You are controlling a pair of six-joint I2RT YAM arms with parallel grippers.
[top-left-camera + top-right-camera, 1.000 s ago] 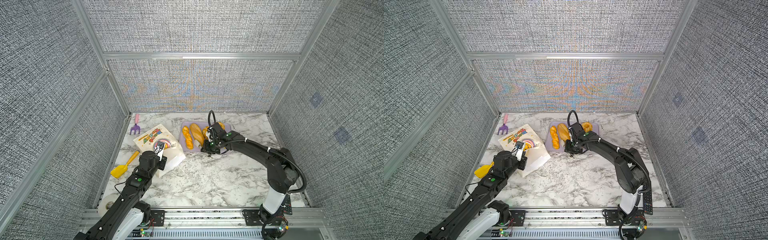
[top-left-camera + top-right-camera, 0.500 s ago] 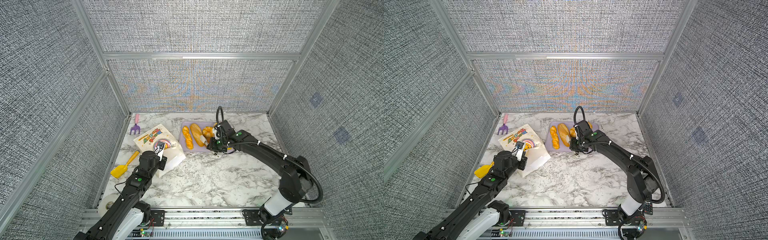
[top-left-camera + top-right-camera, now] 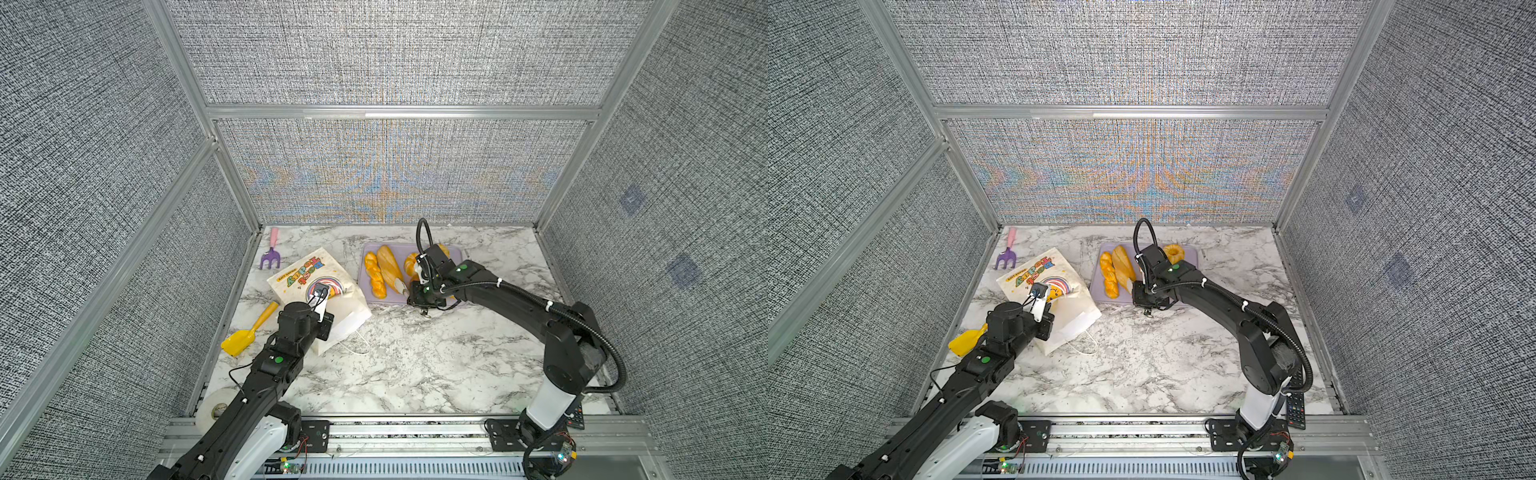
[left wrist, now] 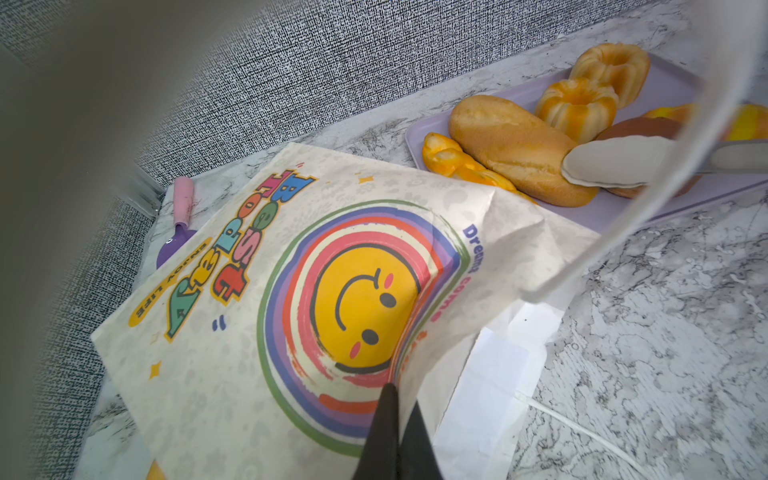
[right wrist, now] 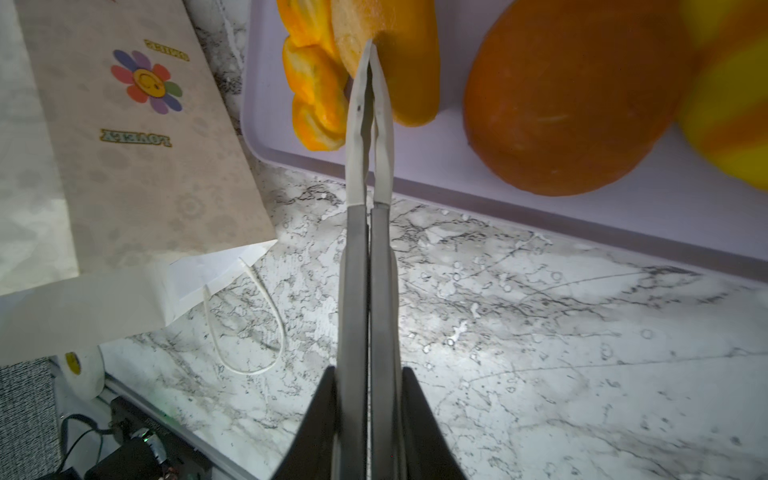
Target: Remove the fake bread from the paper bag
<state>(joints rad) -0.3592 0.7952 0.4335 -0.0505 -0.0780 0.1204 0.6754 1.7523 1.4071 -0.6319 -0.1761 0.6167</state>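
Marble tabletop (image 3: 415, 353), bag (image 3: 307, 266) beside tray (image 5: 428, 158) edge

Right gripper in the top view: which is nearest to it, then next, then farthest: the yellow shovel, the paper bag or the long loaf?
1. long loaf, on the tray, right at the tips of the right gripper's tongs, jaws shut.
2. paper bag, lying left of the tray.
3. yellow shovel, farthest left, past the bag.

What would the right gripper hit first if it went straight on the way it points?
The long loaf on the lilac tray: the shut tips of the right gripper's tongs sit at its end, possibly touching.
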